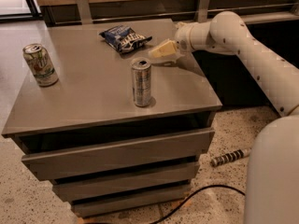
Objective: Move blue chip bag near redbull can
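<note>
The blue chip bag lies flat near the back edge of the grey cabinet top, dark blue with white lettering. The redbull can stands upright in front of it, toward the front middle of the top. My gripper, with pale yellowish fingers, hovers just above the top at the right, close to the bag's right end and behind the can. It points left toward the bag and holds nothing.
A shorter green-and-white soda can stands at the left side of the top. The cabinet has drawers below. A wooden-and-metal wall rail runs behind. A black cable and a cylindrical tool lie on the speckled floor.
</note>
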Motion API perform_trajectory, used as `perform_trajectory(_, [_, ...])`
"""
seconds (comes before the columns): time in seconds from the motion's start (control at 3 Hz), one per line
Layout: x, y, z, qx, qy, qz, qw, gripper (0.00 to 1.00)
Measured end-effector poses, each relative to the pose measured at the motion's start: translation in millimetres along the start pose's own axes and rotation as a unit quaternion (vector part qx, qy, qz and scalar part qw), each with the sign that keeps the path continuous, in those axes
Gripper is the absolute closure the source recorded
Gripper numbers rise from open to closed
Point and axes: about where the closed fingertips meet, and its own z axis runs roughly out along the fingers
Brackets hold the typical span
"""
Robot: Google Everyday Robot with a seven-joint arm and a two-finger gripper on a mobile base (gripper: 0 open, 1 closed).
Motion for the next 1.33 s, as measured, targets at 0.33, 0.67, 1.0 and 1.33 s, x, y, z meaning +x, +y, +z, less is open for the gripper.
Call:
perform_trajectory(0.33, [-9.2, -5.5, 29.3, -0.008, -0.007, -0.006, 0.9999, 0.00])
perform_trajectory(0.67, [-14.8, -5.4, 47.0, -0.018, -0.011, -0.013, 0.9997, 0.00])
perform_trajectory(1.0, [-18.5, 0.3, 65.2, -0.036, -0.015, -0.020, 0.9990, 0.00])
perform_trajectory(1.33, [-19.1, 2.8, 77.1, -0.048, -0.012, -0.024, 0.9985, 0.00])
